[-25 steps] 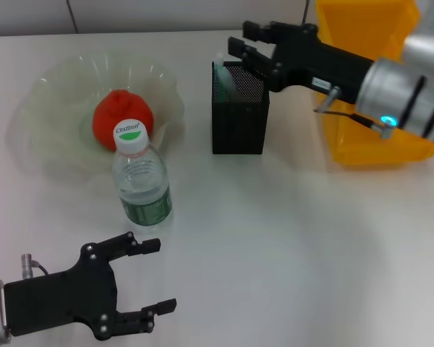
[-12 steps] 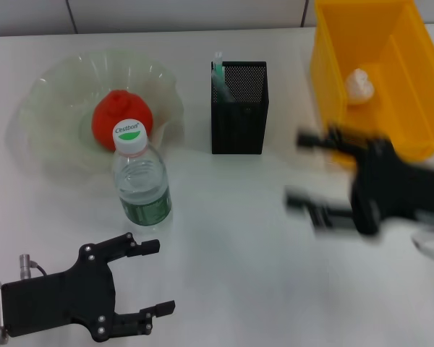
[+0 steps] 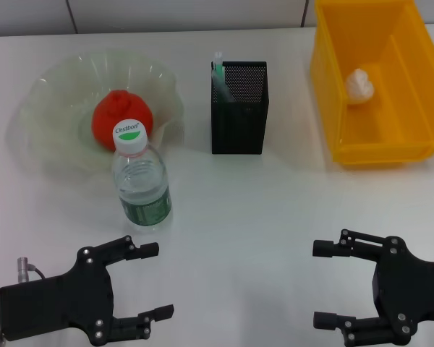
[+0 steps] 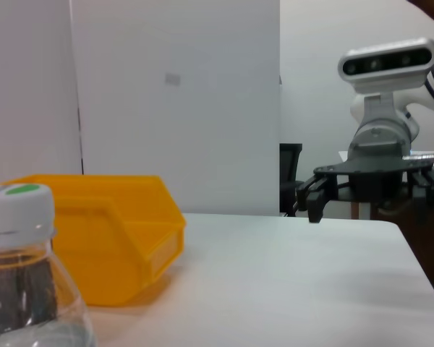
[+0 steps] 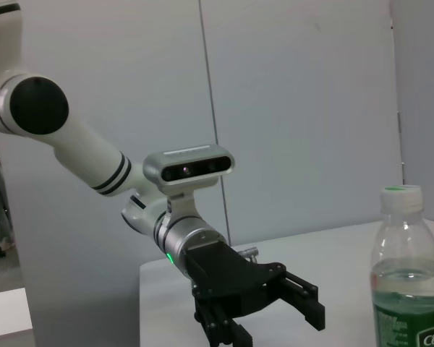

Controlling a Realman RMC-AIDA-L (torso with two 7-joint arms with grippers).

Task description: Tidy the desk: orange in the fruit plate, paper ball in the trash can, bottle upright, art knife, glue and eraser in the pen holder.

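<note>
Both parked near edge with jaws apart and empty, left gripper [image 3: 148, 282] and right gripper [image 3: 324, 284]; bottle [image 3: 140, 181] upright, orange [image 3: 116, 113] in fruit plate [image 3: 54, 87], green-capped item in pen holder [image 3: 239, 108], paper ball [image 3: 359, 85] in trash can [image 3: 412, 137], looks essentially done.

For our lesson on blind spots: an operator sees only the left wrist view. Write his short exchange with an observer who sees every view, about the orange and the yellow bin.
Operator: I see a bottle top and the yellow bin. Where is the orange?
Observer: In the green plate, just behind the bottle.
Operator: Is anything inside the yellow bin?
Observer: Yes, a paper ball lies on its floor.
</note>
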